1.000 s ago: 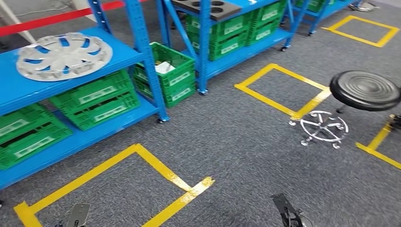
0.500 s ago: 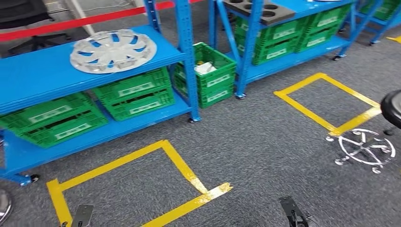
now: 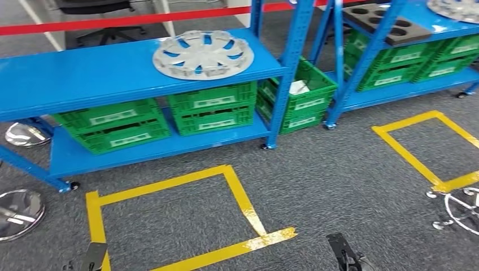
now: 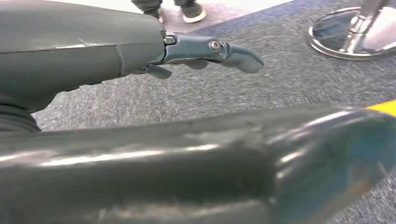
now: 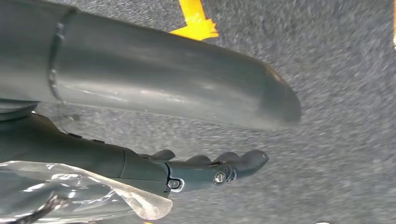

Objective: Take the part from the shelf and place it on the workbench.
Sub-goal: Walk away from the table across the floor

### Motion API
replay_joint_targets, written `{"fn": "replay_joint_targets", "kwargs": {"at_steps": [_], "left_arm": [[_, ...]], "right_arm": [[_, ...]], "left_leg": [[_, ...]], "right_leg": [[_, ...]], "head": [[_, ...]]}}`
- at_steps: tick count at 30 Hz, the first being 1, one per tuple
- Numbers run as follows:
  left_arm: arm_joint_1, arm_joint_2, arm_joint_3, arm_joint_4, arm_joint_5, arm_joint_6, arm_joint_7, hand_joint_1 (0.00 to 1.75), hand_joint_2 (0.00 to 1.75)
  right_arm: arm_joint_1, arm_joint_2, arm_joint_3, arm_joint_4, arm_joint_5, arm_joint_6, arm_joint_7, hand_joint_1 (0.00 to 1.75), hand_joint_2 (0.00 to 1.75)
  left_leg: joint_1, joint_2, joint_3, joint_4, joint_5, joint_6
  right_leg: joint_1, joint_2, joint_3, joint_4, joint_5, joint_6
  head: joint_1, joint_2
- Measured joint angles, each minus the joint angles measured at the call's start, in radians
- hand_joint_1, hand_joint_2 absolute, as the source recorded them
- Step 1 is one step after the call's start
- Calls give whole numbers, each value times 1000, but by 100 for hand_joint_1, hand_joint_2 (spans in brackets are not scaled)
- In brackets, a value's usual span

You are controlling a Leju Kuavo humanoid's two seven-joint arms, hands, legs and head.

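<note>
The part, a silver wheel cover [image 3: 203, 54], lies flat on the upper board of the blue shelf [image 3: 85, 76], straight ahead and well out of arm's reach. My left hand [image 4: 140, 51] hangs beside my body over the grey carpet, with its fingers [image 4: 233, 56] stretched out and nothing in it. My right hand [image 5: 140, 168] hangs the same way over the carpet, its fingers [image 5: 233, 165] extended and holding nothing. Both hands are far below and short of the shelf.
Green crates [image 3: 212, 107] fill the shelf's lower board, and one crate [image 3: 299, 99] stands between the racks. A second blue rack [image 3: 406, 51] carries a black foam tray [image 3: 384, 22]. Yellow tape squares [image 3: 237, 195] mark the carpet. Chrome post bases [image 3: 20, 212] lie left, a stool base [image 3: 460, 206] right.
The whole picture has shifted right: my view has turned left, bringing the shelf with the wheel cover to the middle. The black stool seat has left the picture. My hands still hang.
</note>
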Motion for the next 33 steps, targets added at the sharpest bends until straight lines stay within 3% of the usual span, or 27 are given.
{"fn": "replay_joint_targets", "kwargs": {"at_steps": [1,2,4,6,8,10,12,14,16,17,18,20,21,23,25,27,29,31,32,33], "left_arm": [[0,0,0,0,-1,0,1,0,0],[1,0,0,0,-2,0,2,0,0],[3,0,0,0,-2,0,4,0,0],[1,0,0,0,-2,2,3,0,0],[1,0,0,0,-2,5,-1,0,0],[5,1,0,0,-2,8,-3,0,0],[8,3,0,0,-2,11,-4,0,0],[4,3,0,0,-2,14,-5,0,0],[1,2,0,0,2,14,-6,0,0],[2,2,0,0,4,15,-6,0,0],[3,3,1,0,7,15,-6,0,0],[5,4,1,0,9,16,-6,0,0],[5,5,1,0,9,16,-6,0,0],[3,6,1,0,10,18,-6,0,0],[5,6,1,0,10,19,-8,0,0],[9,5,1,0,10,19,-12,0,0],[9,4,1,0,10,21,-16,0,0],[8,4,1,0,10,21,-19,0,0],[10,3,1,0,10,21,-20,0,0],[12,3,1,0,10,21,-21,0,0]], "right_arm": [[3,2,-4,0,-8,-2,-7,0,0],[4,3,-7,0,-13,-4,-12,0,0],[3,5,-12,0,-16,-10,-17,0,0],[0,6,-12,0,-16,-14,-18,0,0],[-2,8,-12,1,-14,-15,-16,0,0],[-2,12,-12,2,-12,-15,-11,0,0],[-2,16,-14,2,-8,-15,-8,0,0],[1,17,-16,2,-5,-15,-8,0,0],[5,17,-16,2,-7,-11,-14,0,0],[5,17,-18,2,-12,-8,-19,0,0],[5,17,-20,2,-17,-4,-24,0,0],[4,17,-24,2,-26,1,-29,0,0],[4,17,-26,2,-28,2,-30,0,0],[3,19,-30,2,-33,3,-31,0,0],[3,20,-34,2,-37,6,-32,0,0],[2,21,-37,3,-38,7,-33,0,0],[0,22,-37,3,-38,7,-35,0,0],[4,22,-38,4,-38,7,-36,0,0],[7,22,-39,4,-38,7,-36,0,0],[10,22,-40,4,-38,7,-36,0,0]], "left_leg": [[0,-15,0,0,0,1],[0,-30,1,1,0,1],[1,-60,3,3,-2,-1],[1,-87,1,10,-5,-8],[3,-108,-10,16,-4,-20],[6,-125,-17,15,0,-33],[4,-92,-29,40,-17,-44],[3,-33,-74,140,-68,-54],[7,-11,-133,264,-116,-59],[8,-8,-145,289,-116,-61],[8,-8,-138,276,-97,-60],[5,-4,-76,156,-29,-51],[2,1,-42,92,-10,-43],[-6,10,-3,17,-12,-28],[-7,9,9,-2,-23,-13],[-3,5,29,-14,-23,0],[0,2,47,-19,-27,6],[0,-3,59,-19,-39,8],[0,-7,68,-19,-48,7],[1,-11,80,-19,-57,6]], "right_leg": [[0,7,-30,51,-11,0],[0,10,-46,67,-1,0],[-2,20,-22,-17,73,-3],[-8,64,27,-142,133,-6],[-10,94,51,-191,137,-10],[-8,78,59,-196,137,-18],[-10,54,64,-201,140,-30],[-8,26,69,-204,137,-42],[-4,-1,73,-204,133,-48],[-3,-10,74,-204,131,-48],[-3,-16,76,-203,128,-48],[-3,-24,84,-204,121,-45],[-1,-27,86,-205,117,-41],[0,-31,93,-209,112,-28],[-2,-32,104,-208,118,-10],[-3,-20,100,-182,110,0],[-4,0,45,-88,73,5],[-3,9,-41,33,29,11],[-3,10,-73,62,19,13],[-3,10,-88,57,25,14]], "head": [[0,0],[0,0],[0,0],[0,0],[0,0],[0,0],[-6,0],[-13,0],[-15,0],[-16,0],[-16,0],[-16,0],[-16,0],[-15,0],[-16,0],[-13,0],[-9,0],[-6,0],[-6,0],[-6,0]]}}
